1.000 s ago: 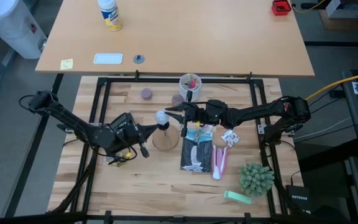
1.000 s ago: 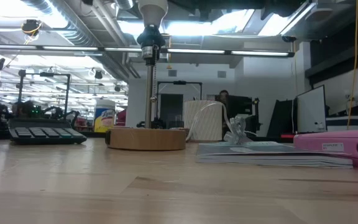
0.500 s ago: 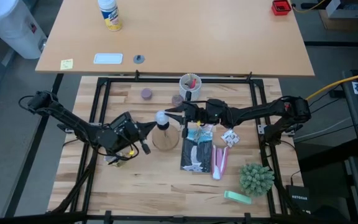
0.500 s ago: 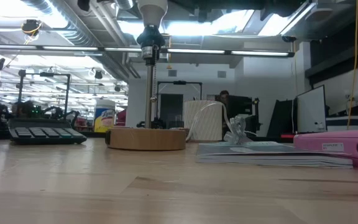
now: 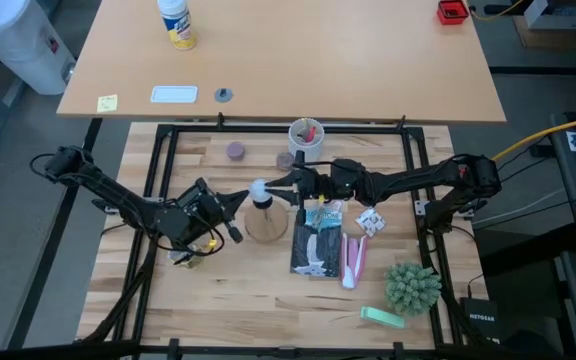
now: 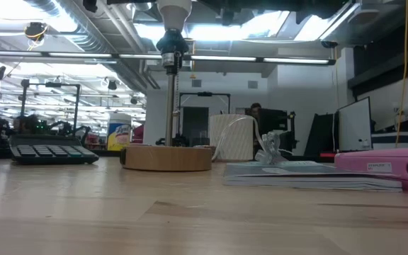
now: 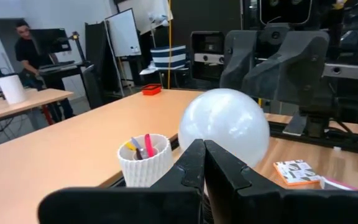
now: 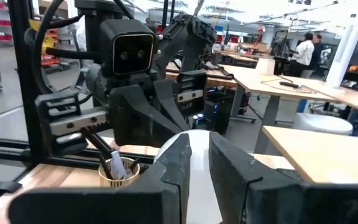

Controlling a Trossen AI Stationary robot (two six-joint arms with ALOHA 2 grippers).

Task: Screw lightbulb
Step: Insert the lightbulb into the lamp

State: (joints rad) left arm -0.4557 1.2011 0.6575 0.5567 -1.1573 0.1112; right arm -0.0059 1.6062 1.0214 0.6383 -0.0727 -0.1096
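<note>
The right gripper point(image 5: 276, 183) reaches in from the right at the top of the lamp post, its fingers point(image 8: 178, 163) slightly apart with their tips at the right side of the lightbulb point(image 5: 259, 188) — it is not pinched around the bulb, though any contact itself is hidden. The left gripper point(image 5: 240, 197) comes in from the left, just beside the bulb; its fingers point(image 7: 192, 163) are pressed together in front of the white globe and hold nothing.

The bulb already sits upright on the black socket point(image 6: 171, 44) at the top of the post, above the round wooden stand point(image 6: 167, 157), near the middle of the bench point(image 5: 248, 290). So the placing seems done; what is left, by my judgement, is the turning home — how deep the thread sits cannot be read here. A white cup point(image 5: 305, 135) stands farther back, a pink box point(image 5: 354, 259) and a booklet point(image 5: 316, 248) to the right.
</note>
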